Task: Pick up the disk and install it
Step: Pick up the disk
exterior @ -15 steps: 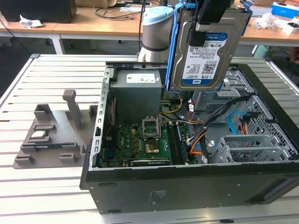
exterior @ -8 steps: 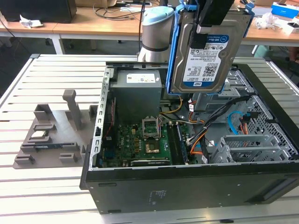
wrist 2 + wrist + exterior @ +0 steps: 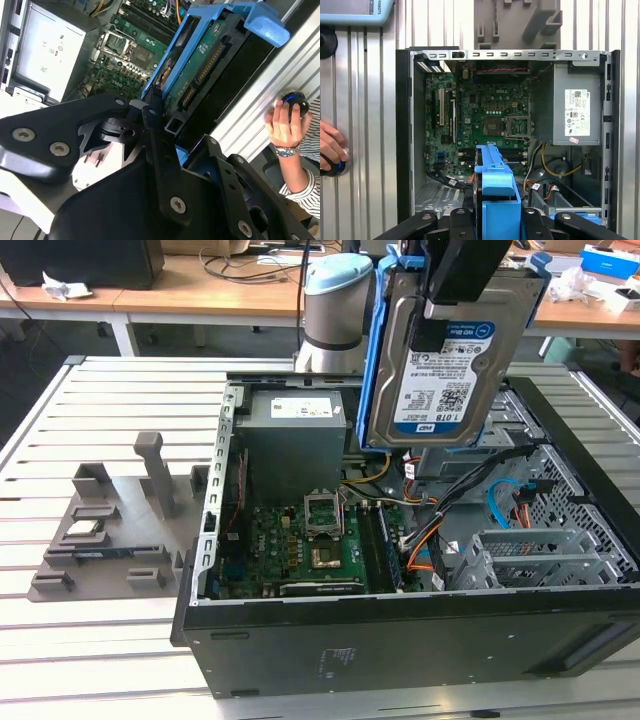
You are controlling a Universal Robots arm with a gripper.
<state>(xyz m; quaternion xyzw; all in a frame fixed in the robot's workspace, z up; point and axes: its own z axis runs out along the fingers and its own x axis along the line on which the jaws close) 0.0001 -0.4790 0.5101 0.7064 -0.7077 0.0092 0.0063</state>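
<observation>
One disk [image 3: 445, 360] hangs upright above the open computer case [image 3: 400, 640]. The gripper [image 3: 440, 315] holds it from the top, with the black fingers [image 3: 160, 155] closed on its flat faces. Its white-and-blue barcode label faces the exterior view. Another white sticker sits on the grey power supply [image 3: 572, 107] inside the case. Below the disk there is some free room among orange and blue cables [image 3: 497, 502], beside a metal cage [image 3: 540, 555]. On the slatted table [image 3: 80, 660], just outside the case wall, a person's hand [image 3: 329, 145] covers a small dark round object [image 3: 332, 167].
</observation>
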